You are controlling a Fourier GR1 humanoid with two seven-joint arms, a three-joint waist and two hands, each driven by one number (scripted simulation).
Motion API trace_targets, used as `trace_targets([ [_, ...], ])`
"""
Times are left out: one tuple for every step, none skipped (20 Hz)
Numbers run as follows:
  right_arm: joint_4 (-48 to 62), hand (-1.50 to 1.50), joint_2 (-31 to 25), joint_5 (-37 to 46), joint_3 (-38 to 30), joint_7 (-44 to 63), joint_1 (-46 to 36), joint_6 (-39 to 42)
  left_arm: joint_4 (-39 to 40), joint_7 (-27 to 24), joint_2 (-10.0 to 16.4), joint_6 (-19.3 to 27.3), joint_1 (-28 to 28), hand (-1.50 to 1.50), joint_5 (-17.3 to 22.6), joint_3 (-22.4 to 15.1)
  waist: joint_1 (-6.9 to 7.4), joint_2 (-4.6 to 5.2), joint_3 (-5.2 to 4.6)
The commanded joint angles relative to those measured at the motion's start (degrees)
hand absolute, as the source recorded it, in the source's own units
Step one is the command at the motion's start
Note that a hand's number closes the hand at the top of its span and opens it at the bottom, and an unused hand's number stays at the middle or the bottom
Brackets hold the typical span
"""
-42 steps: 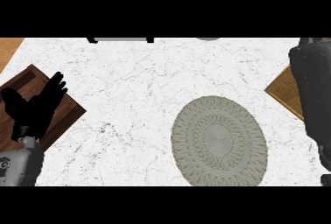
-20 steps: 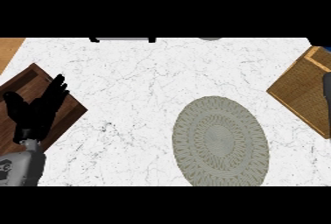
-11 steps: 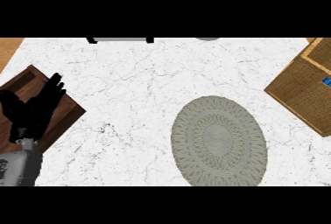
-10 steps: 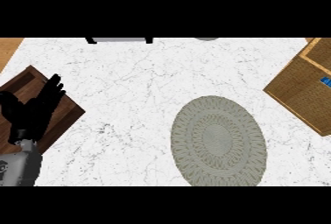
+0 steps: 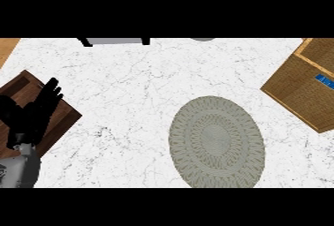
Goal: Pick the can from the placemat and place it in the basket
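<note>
While left hand (image 5: 29,119) rests fingers spread, blue can (image 5: 324,81) in basket (image 5: 297,90), well apart.

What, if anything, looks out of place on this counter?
Nothing looks spilled or broken. The oval placemat lies flat with no can on it. A small blue thing shows inside the basket at the right edge, too cut off to identify. The left hand rests open over a dark wooden tray.

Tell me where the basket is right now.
In the head view the wicker basket sits at the right edge, partly cut off by the frame, on the marble counter just up and right of the oval grey placemat.
</note>
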Motion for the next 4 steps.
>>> trace_targets([
  [-11.8, -1.50, 0.1, -11.9, -5.4, 0.0, 12.4, 9.9, -1.7, 0.0, -0.3, 0.7, 2.2, 0.00, -0.2, 0.3, -0.97, -0.33, 0.02],
  [-15.9, -1.50, 1.2, -13.0, -6.9, 0.9, 14.6, 10.2, 1.2, -1.1, -0.2, 1.0, -0.5, 0.00, -1.2, 0.0, -0.60, 0.06, -0.03],
  [-17.4, -1.50, 1.9, -16.6, -8.8, -1.8, 18.1, 11.9, -0.7, 1.2, 0.3, 0.1, 0.1, 0.00, 0.1, 0.2, -0.65, -0.07, 0.02],
  [-16.9, -1.50, 2.1, -18.8, -10.9, -2.6, 20.2, 13.4, -1.3, -0.1, -0.7, -1.0, 1.7, 0.00, 0.9, -0.3, 0.08, 0.09, 0.01],
])
